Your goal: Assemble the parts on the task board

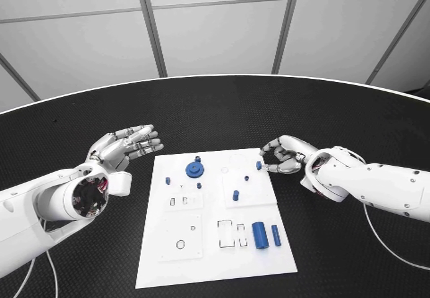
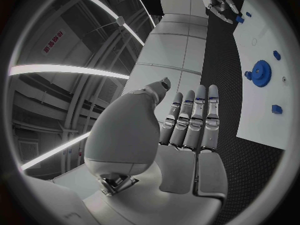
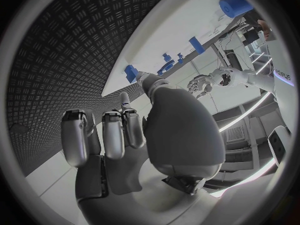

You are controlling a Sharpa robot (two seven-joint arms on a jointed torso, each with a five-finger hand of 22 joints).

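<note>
The white task board (image 1: 179, 261) lies in the middle of the black table. On it sit a blue gear (image 1: 194, 169), several small blue pegs such as one (image 1: 235, 195) near the centre, and two blue cylinders (image 1: 266, 234) at the near right. My right hand (image 1: 285, 155) is at the board's far right edge with its fingers curled, and it reaches for a small blue part (image 1: 259, 166) there; the thumb tip meets that part (image 3: 130, 73) in the right wrist view. My left hand (image 1: 125, 146) hovers off the board's far left corner, fingers straight and apart, holding nothing.
The black textured table (image 1: 215, 112) surrounds the board, with its white curved rim (image 1: 215, 76) at the back. The left wrist view shows the gear (image 2: 260, 73) and the right hand (image 2: 222, 0) across the board (image 2: 262, 115).
</note>
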